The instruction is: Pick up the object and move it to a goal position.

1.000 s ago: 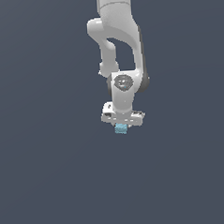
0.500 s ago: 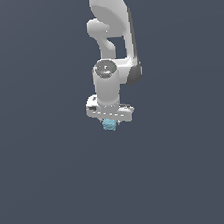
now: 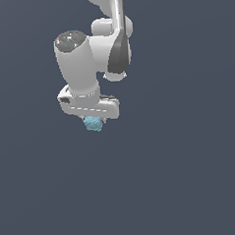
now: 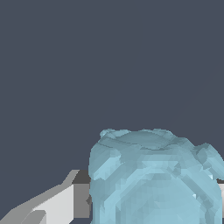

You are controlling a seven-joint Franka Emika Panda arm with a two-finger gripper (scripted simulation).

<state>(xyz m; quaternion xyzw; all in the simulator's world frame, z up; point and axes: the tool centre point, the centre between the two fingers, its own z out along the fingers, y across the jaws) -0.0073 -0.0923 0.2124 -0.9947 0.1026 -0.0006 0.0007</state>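
1. The white arm [image 3: 93,52] reaches down from the top of the exterior view, wrist pointing downward.
2. The gripper [image 3: 94,122] is clamped on the object [image 3: 93,123], a small light-blue lumpy piece just beneath the white hand body.
3. The object hangs clear of any surface, against a plain dark grey backdrop.
4. In the wrist view the object [image 4: 153,179] fills the foreground, bumpy and faceted.
5. One finger [image 4: 65,203], white with a grey pad, touches the object's side.

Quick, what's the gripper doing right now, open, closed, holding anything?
Gripper: closed on the light-blue lumpy object, with a finger against its side.
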